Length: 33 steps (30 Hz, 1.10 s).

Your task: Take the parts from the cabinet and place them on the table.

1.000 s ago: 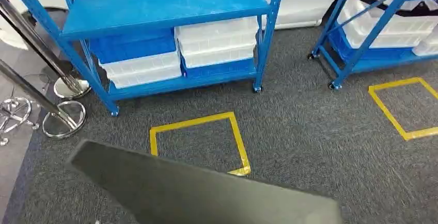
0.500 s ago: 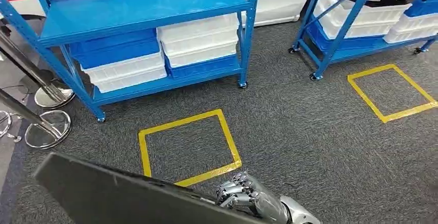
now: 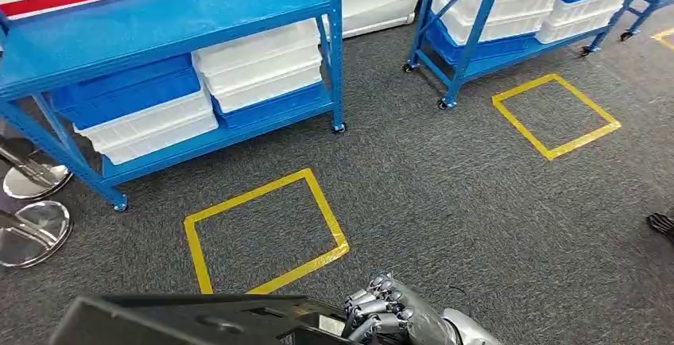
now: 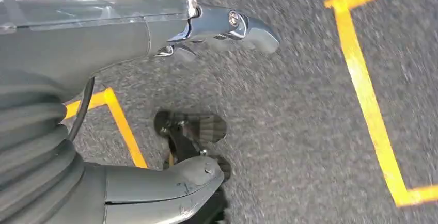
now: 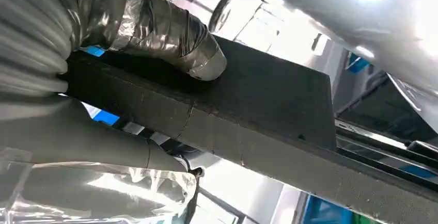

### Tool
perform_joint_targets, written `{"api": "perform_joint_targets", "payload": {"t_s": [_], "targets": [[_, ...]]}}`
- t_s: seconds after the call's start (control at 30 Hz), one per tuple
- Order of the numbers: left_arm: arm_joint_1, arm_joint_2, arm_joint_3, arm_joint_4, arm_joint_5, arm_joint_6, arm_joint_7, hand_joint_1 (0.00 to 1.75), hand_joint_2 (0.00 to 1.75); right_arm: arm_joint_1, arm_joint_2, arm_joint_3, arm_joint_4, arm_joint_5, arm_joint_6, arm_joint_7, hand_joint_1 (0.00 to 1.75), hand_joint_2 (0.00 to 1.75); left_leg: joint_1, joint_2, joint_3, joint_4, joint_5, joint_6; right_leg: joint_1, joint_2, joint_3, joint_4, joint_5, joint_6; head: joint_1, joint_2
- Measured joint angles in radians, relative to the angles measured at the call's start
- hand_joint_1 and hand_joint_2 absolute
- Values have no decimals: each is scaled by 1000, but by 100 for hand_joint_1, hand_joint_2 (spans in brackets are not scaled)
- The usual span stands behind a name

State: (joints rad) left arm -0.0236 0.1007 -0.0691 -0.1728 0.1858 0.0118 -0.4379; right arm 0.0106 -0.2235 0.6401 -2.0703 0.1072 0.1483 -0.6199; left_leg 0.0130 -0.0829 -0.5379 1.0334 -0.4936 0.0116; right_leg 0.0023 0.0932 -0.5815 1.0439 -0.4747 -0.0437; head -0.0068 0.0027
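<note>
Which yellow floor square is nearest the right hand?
The yellow square in front of the left blue rack, just ahead of the right hand; the other square lies farther right.

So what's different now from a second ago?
The robot's head view swung to the right, so the blue shelves and the yellow floor square slid left in the picture. The black panel dropped lower in the view, and the right robot hand came into sight gripping its edge. The shelves, bins and tape themselves stayed put.
</note>
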Motion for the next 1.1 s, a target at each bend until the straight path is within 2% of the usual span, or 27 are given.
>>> {"api": "perform_joint_targets", "payload": {"t_s": [0.1, 0.13, 0.17, 0.2, 0.23, 0.27, 0.3, 0.33, 0.37, 0.4, 0.43, 0.47, 0.5, 0.53, 0.57, 0.67, 0.7, 0.73, 0.77, 0.83, 0.87, 0.9, 0.97, 1.0, 1.03, 1.07, 1.1], "targets": [[0, 0, 0, 0, 0, 0, 0, 0, 175, -1, 0, 0, 0, 0, 1, 0, 175, 175, 1, 0, 0, -4, 2, 0, 1, 2, -1, 2, 0, 1, 0, 0], [0, -3, 2, 0, 2, 4, -4, 0, 175, -7, -2, 0, 0, 0, 6, 5, 175, 175, -3, 10, 10, -24, -2, -3, -7, 19, -13, 4, 5, 9, 0, 0], [-1, -3, 3, 0, 3, 5, -5, 0, 175, -10, -2, 0, 0, 1, 7, 8, 175, 175, -3, 12, 8, -26, -3, -3, -9, 21, -15, 4, 7, 12, 0, 0], [-6, -2, 16, 0, 23, -17, -5, 0, 175, -49, -1, 8, 1, 19, 9, 36, 175, 175, 6, 60, 15, -55, 17, 4, -2, -22, -30, 16, 1, 34, 0, 0], [-6, -3, 19, 0, 25, -17, -6, 0, 175, -69, -1, 15, 2, 22, 4, 42, 175, 175, 6, 71, 14, -57, 20, 12, -2, -65, -52, 62, -37, 37, 0, 0], [-5, -3, 21, 0, 26, -17, -6, 0, 175, -82, 1, 21, 5, 23, -1, 42, 175, 175, 4, 84, 12, -57, 20, 12, -7, -80, -87, 135, -81, 41, 0, 0], [-2, -3, 24, 0, 26, -16, -6, 0, 175, -86, 1, 25, 6, 25, -1, 43, 175, 175, 4, 99, 11, -56, 19, 13, -11, -84, -123, 216, -117, 46, 0, 0], [-1, -4, 26, 0, 26, -15, -6, 0, 175, -87, 1, 29, 8, 25, -1, 44, 175, 175, 4, 112, 9, -55, 19, 14, -15, -84, -150, 275, -136, 51, 0, 0], [-1, -5, 28, 0, 27, -14, -6, 0, 175, -89, 1, 32, 10, 25, -1, 45, 175, 175, 5, 124, 9, -54, 18, 13, -20, -86, -158, 294, -130, 56, 0, 0], [-2, -7, 30, 0, 27, -14, -6, 0, 175, -92, 1, 35, 12, 25, -1, 45, 175, 175, 6, 135, 9, -52, 16, 10, -25, -90, -141, 263, -101, 60, 0, 0], [-3, -9, 33, 0, 27, -14, -6, 0, 175, -95, 1, 37, 13, 25, -1, 45, 175, 175, 7, 147, 10, -48, 13, 6, -28, -96, -102, 193, -59, 62, 0, 0], [-5, -10, 34, 0, 27, -14, -6, 0, 175, -98, 1, 38, 13, 25, -1, 45, 175, 175, 9, 157, 11, -42, 7, 0, -30, -112, -47, 93, -12, 64, 0, 0], [-5, -11, 34, 0, 27, -14, -6, 0, 175, -101, 1, 40, 13, 25, -1, 45, 175, 175, 9, 165, 12, -35, 1, -9, -28, -150, -12, 18, -4, 63, 0, 0], [-5, -10, 35, 0, 28, -13, -6, 0, 175, -105, 1, 42, 13, 25, -1, 45, 175, 175, 0, 171, 9, -28, -4, -17, -11, -174, -8, 10, -16, 55, 0, 0], [-4, -11, 35, 0, 28, -12, -7, 0, 175, -105, 1, 43, 13, 25, -2, 44, 175, 175, -1, 177, 9, -28, -4, -21, -17, -153, -14, 14, -13, 41, 0, 0], [-11, -12, 35, 0, 26, -15, -10, 0, 175, -106, 1, 50, 13, 14, -13, 43, 175, 175, 2, 204, 15, -29, -7, -35, -14, -124, -21, 10, -8, 23, 0, 0], [-12, -12, 36, 0, 26, -19, -12, 0, 175, -106, 1, 52, 13, 11, -19, 42, 175, 175, 7, 163, 11, -17, -25, -41, -18, -117, -20, 6, -4, 16, 0, 0], [-11, -12, 37, 0, 25, -20, -14, 0, 175, -110, 1, 54, 13, 9, -21, 41, 175, 175, 9, 126, -5, 21, -57, -41, -18, -108, -21, 5, -2, 10, 0, 0], [-9, -12, 37, 0, 23, -23, -14, 0, 175, -113, 1, 57, 13, 8, -28, 39, 175, 175, 9, 106, -37, 94, -100, -41, -17, -99, -24, 6, -1, 5, 0, 0], [-5, -12, 38, 0, 21, -20, -7, 0, 175, -111, 2, 58, 11, 8, -42, 35, 175, 175, 8, 91, -109, 249, -162, -41, -12, -75, -27, 6, 1, 1, 0, 0], [-2, -12, 39, 0, 18, -15, -3, 0, 175, -110, 2, 58, 11, 9, -45, 34, 175, 175, 8, 91, -126, 282, -161, -39, -9, -61, -28, 8, 2, 0, 0, 0], [-1, -12, 39, 0, 16, -12, 1, 0, 175, -109, 2, 59, 10, 10, -48, 34, 175, 175, 7, 90, -120, 266, -136, -35, -7, -48, -28, 9, 2, 0, 0, 0], [-3, -12, 39, 0, 13, 6, 13, 0, 175, -109, 2, 60, 8, 11, -50, 34, 175, 175, 5, 76, -55, 121, -43, -21, -4, -20, -25, 11, 2, 0, 0, 0], [-3, -12, 39, 0, 10, 16, 21, 0, 175, -109, 4, 61, 8, 11, -50, 34, 175, 175, 3, 48, -17, 38, -2, -13, -3, -8, -23, 11, 2, 1, 0, 0], [-2, -7, 40, 0, 7, 23, 28, 0, 175, -110, 5, 62, 8, 9, -50, 34, 175, 175, 5, 3, -2, 7, -15, -6, -3, 0, -26, 11, 5, 6, 0, 0], [0, -9, 40, 0, 4, 27, 33, 0, 175, -111, 7, 65, 8, 3, -48, 34, 175, 175, 3, 7, 5, -14, -11, -8, -6, 15, -32, 15, 8, 10, 0, 0], [-5, -9, 40, 0, 3, 31, 36, 0, 175, -111, 11, 67, 8, 0, -49, 34, 175, 175, 0, 15, 8, -18, -16, -8, -10, 21, -39, 14, 13, 17, 0, 0]]}}
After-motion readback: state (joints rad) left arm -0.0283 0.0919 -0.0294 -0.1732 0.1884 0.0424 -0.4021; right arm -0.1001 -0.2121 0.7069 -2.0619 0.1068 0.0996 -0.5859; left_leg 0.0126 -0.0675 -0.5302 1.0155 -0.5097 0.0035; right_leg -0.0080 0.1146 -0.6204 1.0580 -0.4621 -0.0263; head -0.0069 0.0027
